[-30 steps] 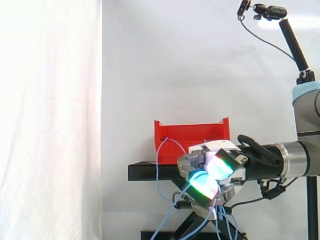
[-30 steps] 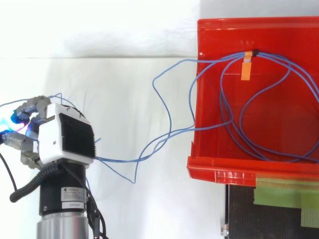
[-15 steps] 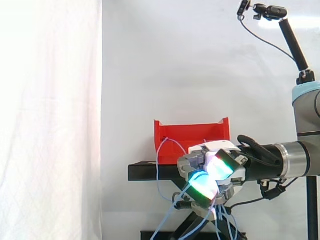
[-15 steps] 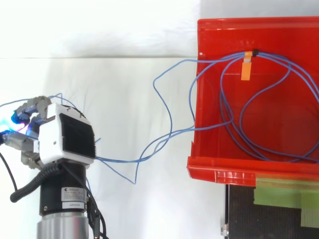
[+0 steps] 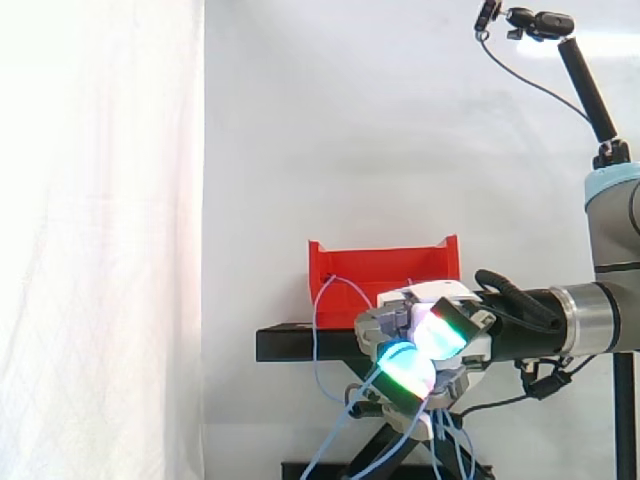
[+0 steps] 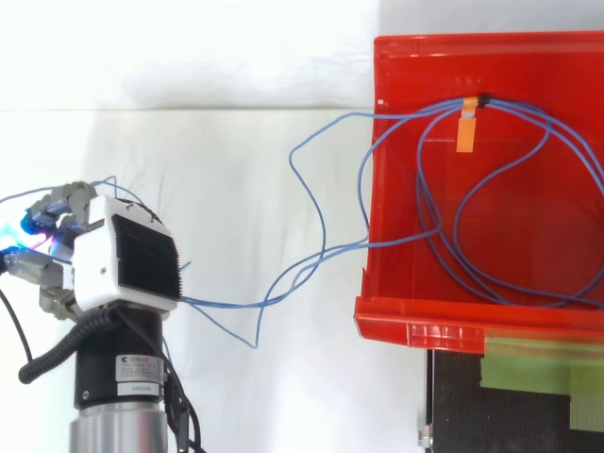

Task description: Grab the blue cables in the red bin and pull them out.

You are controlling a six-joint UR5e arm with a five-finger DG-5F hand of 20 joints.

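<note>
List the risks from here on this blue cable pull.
1. The thin blue cables are bundled under an orange tape tab at the wall of the red plastic bin. A harder pull may drag the bin across the black stand instead of freeing them.
2. Loose strands hang below the robot hand, which is curled round the cables. They might snag near the stand's legs.

This looks like a robotics lab test bay. A white curtain [image 5: 100,250] backs the work, and a small camera [image 5: 545,22] sits atop a black pole [image 5: 590,90]. A robot arm [image 5: 600,320] reaches in beside a red bin [image 5: 385,270] on a black stand [image 5: 300,345].
</note>
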